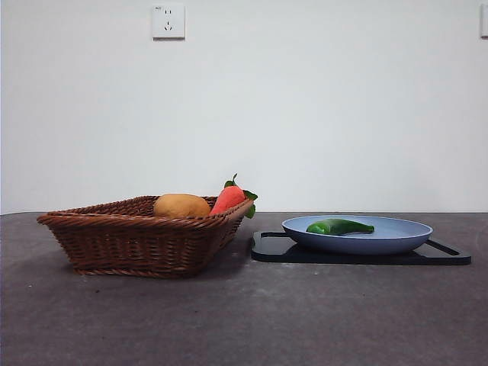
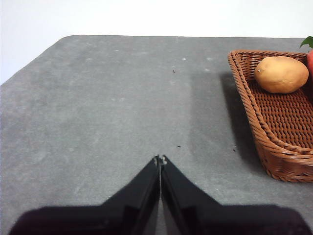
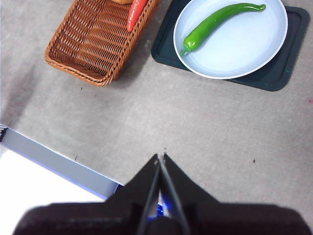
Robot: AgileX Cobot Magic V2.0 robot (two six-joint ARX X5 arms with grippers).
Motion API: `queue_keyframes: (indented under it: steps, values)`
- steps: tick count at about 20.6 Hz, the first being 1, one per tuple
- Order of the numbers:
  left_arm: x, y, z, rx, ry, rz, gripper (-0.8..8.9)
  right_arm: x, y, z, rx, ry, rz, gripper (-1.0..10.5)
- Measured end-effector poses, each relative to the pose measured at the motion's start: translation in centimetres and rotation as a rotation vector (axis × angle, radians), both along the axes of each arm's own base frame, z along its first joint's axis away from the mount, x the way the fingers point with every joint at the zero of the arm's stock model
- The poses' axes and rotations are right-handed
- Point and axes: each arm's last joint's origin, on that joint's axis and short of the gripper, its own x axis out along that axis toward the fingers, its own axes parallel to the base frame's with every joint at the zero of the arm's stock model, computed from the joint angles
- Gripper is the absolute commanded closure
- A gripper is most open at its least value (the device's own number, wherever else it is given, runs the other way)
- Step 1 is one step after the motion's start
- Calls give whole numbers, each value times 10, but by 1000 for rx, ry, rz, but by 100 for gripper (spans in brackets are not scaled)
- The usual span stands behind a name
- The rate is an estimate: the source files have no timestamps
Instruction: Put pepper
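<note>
Pepper [image 1: 340, 226] lies alone on blue plate [image 1: 396, 242], wicker basket [image 1: 137, 244] beside.

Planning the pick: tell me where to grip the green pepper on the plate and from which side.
Grip the pepper at its thicker middle, from above, jaws across its narrow width. It lies flat in the shallow blue plate, whose rim blocks a side approach. The right claw, shut now, looks nearest.

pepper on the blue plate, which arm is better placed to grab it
Right, probably: the right gripper has the pepper in view. The left gripper faces bare table beside the basket.
</note>
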Motion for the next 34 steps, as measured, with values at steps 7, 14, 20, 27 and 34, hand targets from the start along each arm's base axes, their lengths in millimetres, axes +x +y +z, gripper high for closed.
queue_keyframes:
  steps: [7, 14, 20, 27, 34]
  values:
    - [0, 0, 0, 0, 0, 0, 805, 0, 0, 0, 0, 0, 0, 936]
    - [0, 0, 0, 0, 0, 0, 805, -18, -8, 13, -25, -197, 1, 936]
    - [0, 0, 0, 0, 0, 0, 805, -50, -13, -4, 38, -670, -58, 936]
    - [0, 0, 0, 0, 0, 0, 805, -37, -17, -93, 67, -866, -238, 936]
    - [0, 0, 0, 0, 0, 0, 805, -31, -19, -171, 57, -874, -358, 936]
